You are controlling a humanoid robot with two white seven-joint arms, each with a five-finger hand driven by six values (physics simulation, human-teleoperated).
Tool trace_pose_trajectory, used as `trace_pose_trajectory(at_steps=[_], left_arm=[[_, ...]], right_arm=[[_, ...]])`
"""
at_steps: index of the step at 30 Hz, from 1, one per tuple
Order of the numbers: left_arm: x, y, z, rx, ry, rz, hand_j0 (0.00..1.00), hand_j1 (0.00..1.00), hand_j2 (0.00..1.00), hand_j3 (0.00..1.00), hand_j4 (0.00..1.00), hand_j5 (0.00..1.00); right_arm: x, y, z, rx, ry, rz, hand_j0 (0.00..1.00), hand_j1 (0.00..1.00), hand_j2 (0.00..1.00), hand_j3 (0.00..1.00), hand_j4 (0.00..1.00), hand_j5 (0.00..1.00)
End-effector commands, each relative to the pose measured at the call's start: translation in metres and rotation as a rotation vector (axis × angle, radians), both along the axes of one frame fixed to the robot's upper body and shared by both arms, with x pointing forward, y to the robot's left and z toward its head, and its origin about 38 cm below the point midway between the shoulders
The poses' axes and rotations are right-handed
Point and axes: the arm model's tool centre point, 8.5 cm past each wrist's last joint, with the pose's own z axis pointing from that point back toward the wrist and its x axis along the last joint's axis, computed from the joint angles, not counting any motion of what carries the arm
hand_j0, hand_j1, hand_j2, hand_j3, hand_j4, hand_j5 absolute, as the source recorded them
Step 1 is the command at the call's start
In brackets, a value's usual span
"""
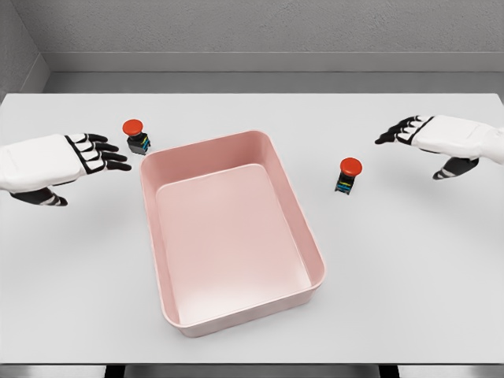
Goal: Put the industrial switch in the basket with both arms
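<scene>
Red-capped switches stand on either side of the pink basket (232, 315), both outside it.

One switch (136, 136) stands upright just off the basket's far left corner, close ahead of the left hand (75, 161), fingers apart and empty. The other switch (348, 175) stands upright off the basket's right wall, farther from the right hand (437, 138), likewise open-fingered and empty. Judgement: each hand takes its nearer switch.

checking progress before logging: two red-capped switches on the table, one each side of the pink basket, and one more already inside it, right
Not quite: the head view shows the pink basket empty. Only the two red-capped switches, left and right, stand on the table, one each side.
</scene>
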Motion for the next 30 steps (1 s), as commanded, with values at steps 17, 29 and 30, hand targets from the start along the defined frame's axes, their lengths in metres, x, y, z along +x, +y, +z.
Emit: trace_pose_trajectory(at_steps=[17, 29, 30], left_arm=[[0.12, -0.052, 0.007, 0.123, 0.035, 0.177, 1.0, 1.0, 1.0, 1.0, 1.0, 1.0], [0.142, -0.081, -0.042, 0.194, 0.082, 0.241, 1.0, 1.0, 1.0, 1.0, 1.0, 1.0], [0.143, -0.081, -0.043, 0.197, 0.084, 0.243, 1.0, 1.0, 1.0, 1.0, 1.0, 1.0]], right_arm=[[-0.007, 0.063, -0.001, 0.078, -0.014, 0.154, 1.0, 1.0, 1.0, 1.0, 1.0, 1.0], [0.005, 0.092, -0.016, 0.055, -0.03, 0.196, 1.0, 1.0, 1.0, 1.0, 1.0, 1.0], [0.009, 0.094, -0.019, 0.045, -0.03, 0.191, 1.0, 1.0, 1.0, 1.0, 1.0, 1.0]])
